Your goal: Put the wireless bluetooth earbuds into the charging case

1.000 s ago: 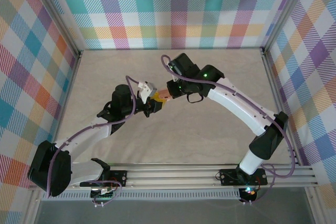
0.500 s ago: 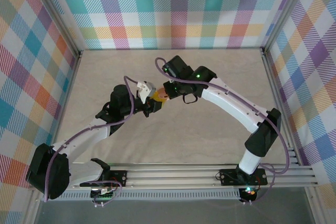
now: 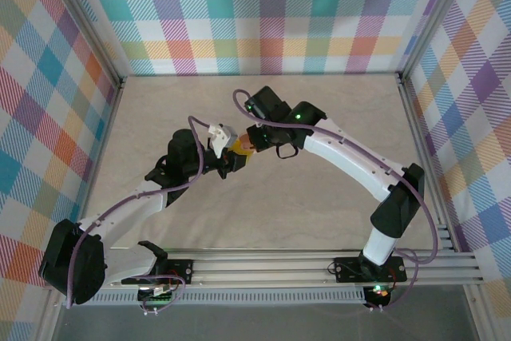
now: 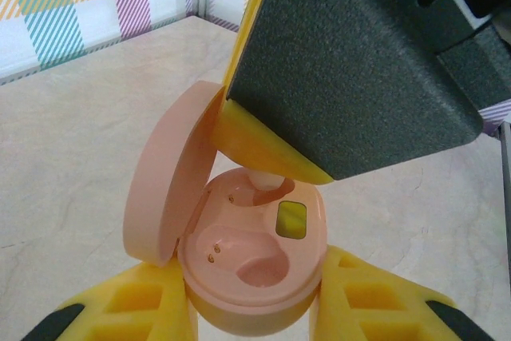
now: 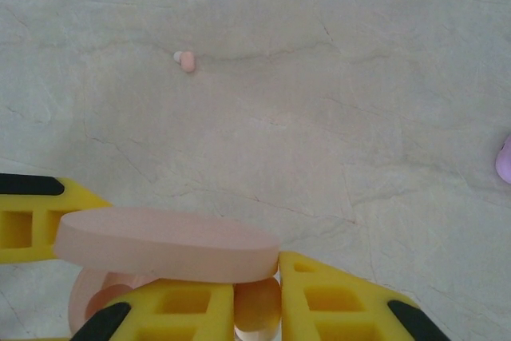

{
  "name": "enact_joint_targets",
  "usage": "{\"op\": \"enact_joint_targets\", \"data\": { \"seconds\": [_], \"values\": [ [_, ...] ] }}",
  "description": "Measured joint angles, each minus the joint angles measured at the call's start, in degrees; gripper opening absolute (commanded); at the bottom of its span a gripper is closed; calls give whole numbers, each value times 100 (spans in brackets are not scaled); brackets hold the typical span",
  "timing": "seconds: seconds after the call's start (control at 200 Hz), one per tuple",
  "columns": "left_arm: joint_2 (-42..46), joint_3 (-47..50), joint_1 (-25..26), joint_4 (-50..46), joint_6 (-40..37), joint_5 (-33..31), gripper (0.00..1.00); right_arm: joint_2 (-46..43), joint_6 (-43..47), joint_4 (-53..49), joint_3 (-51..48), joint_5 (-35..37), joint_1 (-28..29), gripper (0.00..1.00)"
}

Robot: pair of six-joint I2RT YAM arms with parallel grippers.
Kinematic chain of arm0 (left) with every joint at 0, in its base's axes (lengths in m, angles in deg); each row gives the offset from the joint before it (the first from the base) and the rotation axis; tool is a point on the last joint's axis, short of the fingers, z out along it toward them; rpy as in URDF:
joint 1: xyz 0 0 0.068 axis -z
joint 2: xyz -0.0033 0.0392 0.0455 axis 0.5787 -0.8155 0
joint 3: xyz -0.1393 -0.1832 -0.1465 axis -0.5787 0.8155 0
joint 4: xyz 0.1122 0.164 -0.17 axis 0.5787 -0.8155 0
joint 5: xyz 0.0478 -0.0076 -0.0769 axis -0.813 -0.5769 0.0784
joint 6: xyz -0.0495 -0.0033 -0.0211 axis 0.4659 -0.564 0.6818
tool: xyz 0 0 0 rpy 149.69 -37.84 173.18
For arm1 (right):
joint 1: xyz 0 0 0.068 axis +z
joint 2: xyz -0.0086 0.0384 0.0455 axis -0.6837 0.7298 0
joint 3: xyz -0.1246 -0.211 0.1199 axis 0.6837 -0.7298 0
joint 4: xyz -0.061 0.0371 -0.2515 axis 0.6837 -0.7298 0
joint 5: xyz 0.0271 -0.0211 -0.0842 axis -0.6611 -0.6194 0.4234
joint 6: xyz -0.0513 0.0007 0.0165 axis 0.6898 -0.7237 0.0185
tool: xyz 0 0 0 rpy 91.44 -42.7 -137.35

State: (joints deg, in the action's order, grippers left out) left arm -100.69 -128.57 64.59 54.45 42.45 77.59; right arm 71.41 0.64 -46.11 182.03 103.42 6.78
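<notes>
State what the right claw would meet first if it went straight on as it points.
Likely the open salmon-pink oval plastic case: the right claw, gripping a pale pink plastic earbud, points into its rear socket; depth unclear.

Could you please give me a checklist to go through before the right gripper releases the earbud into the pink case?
1. The lid is open: ok.
2. The left gripper is clamped on the case: ok.
3. The earbud is gripped by the right gripper: ok.
4. The earbud is fully seated in the far socket: cannot tell, the finger covers it.
5. The near socket is empty: ok.
6. The second pink earbud lies free on the table: ok.
</notes>
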Motion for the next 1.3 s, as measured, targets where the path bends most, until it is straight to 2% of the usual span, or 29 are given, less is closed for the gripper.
{"op": "enact_joint_targets", "data": {
  "seconds": [0.185,0.445,0.6,0.975,1.3],
  "values": [
    [0,0,0,0,0,2,7,22,55,-74,2,-17,52,31],
    [0,0,2,-31,-2,2,7,31,87,-107,2,-72,81,33],
    [52,0,2,-107,-4,0,7,31,85,-105,2,-142,81,38],
    [142,0,7,-116,-7,-2,7,-118,68,-103,24,-308,81,39],
    [553,4,17,-544,-146,-328,7,-765,35,227,-114,-632,72,37]
  ]
}}
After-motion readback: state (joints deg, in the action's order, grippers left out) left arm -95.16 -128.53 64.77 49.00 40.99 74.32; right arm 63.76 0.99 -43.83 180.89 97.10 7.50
